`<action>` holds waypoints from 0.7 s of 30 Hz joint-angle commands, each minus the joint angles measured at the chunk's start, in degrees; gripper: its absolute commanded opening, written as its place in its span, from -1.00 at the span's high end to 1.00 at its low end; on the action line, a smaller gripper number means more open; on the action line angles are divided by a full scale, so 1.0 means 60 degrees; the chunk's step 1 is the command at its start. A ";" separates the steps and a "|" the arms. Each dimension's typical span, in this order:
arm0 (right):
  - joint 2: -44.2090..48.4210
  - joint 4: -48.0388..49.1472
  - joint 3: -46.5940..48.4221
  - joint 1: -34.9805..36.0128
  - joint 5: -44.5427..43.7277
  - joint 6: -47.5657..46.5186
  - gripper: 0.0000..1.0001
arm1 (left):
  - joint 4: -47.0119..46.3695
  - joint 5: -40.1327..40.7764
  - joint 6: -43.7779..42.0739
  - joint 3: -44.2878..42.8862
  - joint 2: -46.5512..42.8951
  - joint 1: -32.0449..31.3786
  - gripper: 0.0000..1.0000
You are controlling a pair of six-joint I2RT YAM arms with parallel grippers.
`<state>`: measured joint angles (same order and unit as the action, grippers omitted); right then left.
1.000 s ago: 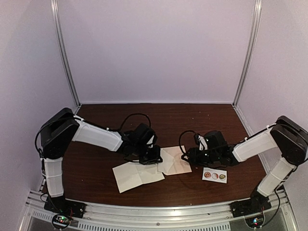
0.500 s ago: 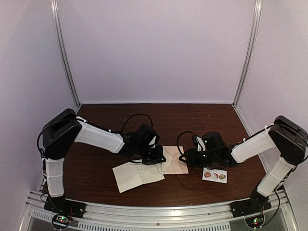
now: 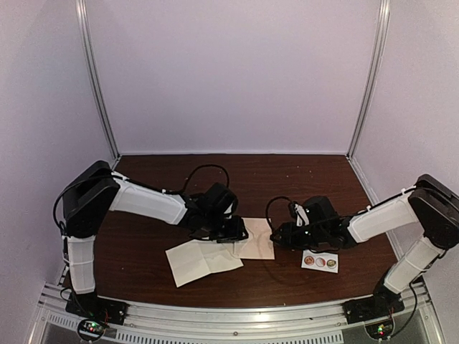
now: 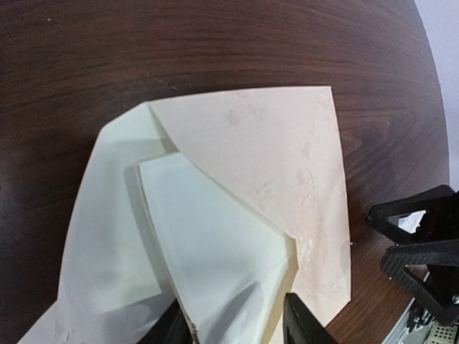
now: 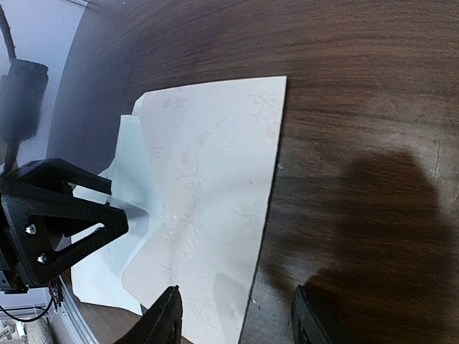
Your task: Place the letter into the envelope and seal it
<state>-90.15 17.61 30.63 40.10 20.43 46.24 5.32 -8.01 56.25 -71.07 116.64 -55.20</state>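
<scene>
The envelope (image 3: 258, 248) lies flat at mid-table, pale tan with a faint flower print (image 4: 287, 158). The letter (image 3: 202, 259), a creased whitish sheet, spreads to its left. In the left wrist view a folded white part of the letter (image 4: 215, 244) meets the envelope's slanted edge; I cannot tell how far it goes in. My left gripper (image 4: 233, 326) (image 3: 237, 233) is open, its fingers on either side of that fold. My right gripper (image 5: 237, 319) (image 3: 276, 235) is open low over the envelope's right edge (image 5: 269, 201).
A small white strip with three round stickers (image 3: 320, 261) lies on the dark wooden table (image 3: 287, 186) just on the near side of the right gripper. Pale walls and metal posts close in the back and sides. A rail runs along the near edge.
My left gripper has gone from shut to open and has shifted a little to the right over the paper. The letter and envelope have shifted slightly. The right arm has hardly moved.
</scene>
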 commanded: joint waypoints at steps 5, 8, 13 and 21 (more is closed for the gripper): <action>0.0660 -0.1261 0.0305 0.0040 -0.0743 -0.0470 -0.07 | 0.1259 0.0882 -0.0832 -0.0256 -0.0775 -0.0049 -0.17; 0.0595 -0.1197 0.0383 0.0031 -0.0562 -0.0463 -0.07 | 0.1435 0.0969 -0.0987 -0.0399 -0.0793 -0.0048 -0.26; 0.0315 -0.0960 0.0467 0.0076 -0.0295 -0.0434 -0.07 | 0.1486 0.1175 -0.1074 -0.0444 -0.0744 -0.0013 0.00; -0.0322 -0.0561 0.0663 0.0215 -0.0135 -0.0256 0.06 | 0.1357 0.0972 -0.0847 -0.0384 -0.0461 0.0066 0.34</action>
<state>-90.35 12.29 33.12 40.82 19.09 44.16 14.17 -2.33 50.89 -72.53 113.80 -55.16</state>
